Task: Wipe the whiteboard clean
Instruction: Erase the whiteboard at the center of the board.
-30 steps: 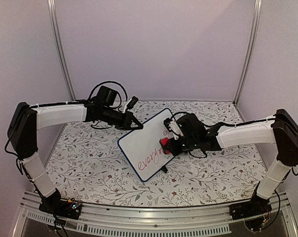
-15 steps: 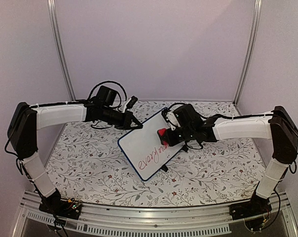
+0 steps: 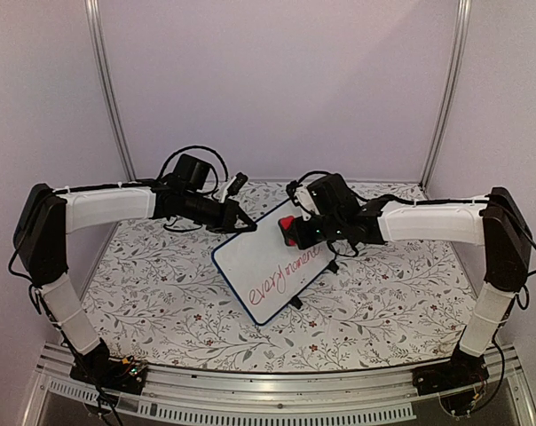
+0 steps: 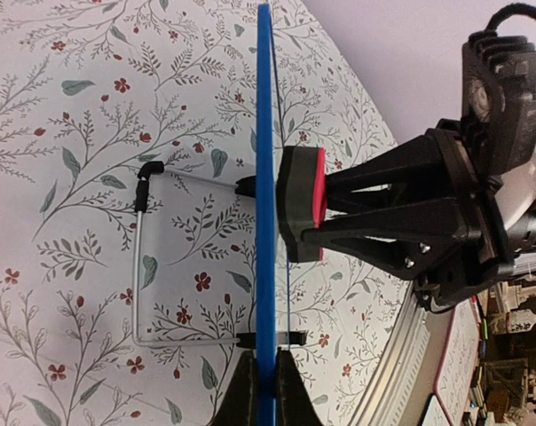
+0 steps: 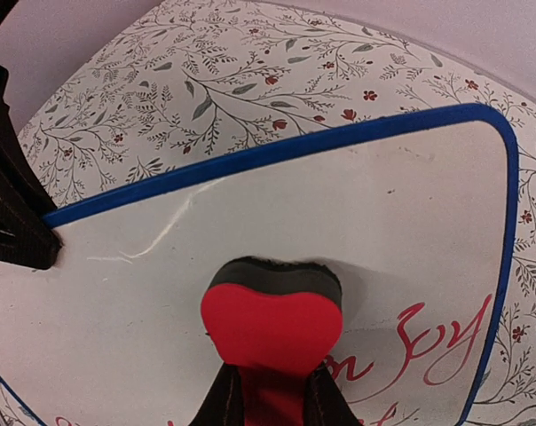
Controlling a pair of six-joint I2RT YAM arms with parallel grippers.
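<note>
The whiteboard (image 3: 250, 262) stands tilted on the table, blue-framed, with red handwriting (image 3: 281, 280) along its lower right side. My left gripper (image 3: 244, 226) is shut on its upper left edge. In the left wrist view the whiteboard (image 4: 265, 133) shows edge-on, clamped between my left gripper's (image 4: 266, 395) jaws. My right gripper (image 3: 295, 232) is shut on a red eraser (image 3: 287, 225) with a black felt face. The eraser (image 5: 272, 311) is pressed flat on the whiteboard (image 5: 366, 195) just above the red writing (image 5: 445, 342), and my right gripper (image 5: 272, 404) holds it from above.
A wire stand (image 4: 139, 257) props the board from behind on the floral tablecloth (image 3: 161, 293). Grey walls and two metal posts (image 3: 108, 89) close off the back. A metal rail (image 3: 268, 390) runs along the near edge.
My right gripper has slid the eraser up and to the left across the board, toward its top corner. More of the red writing now shows. The left arm has not moved.
</note>
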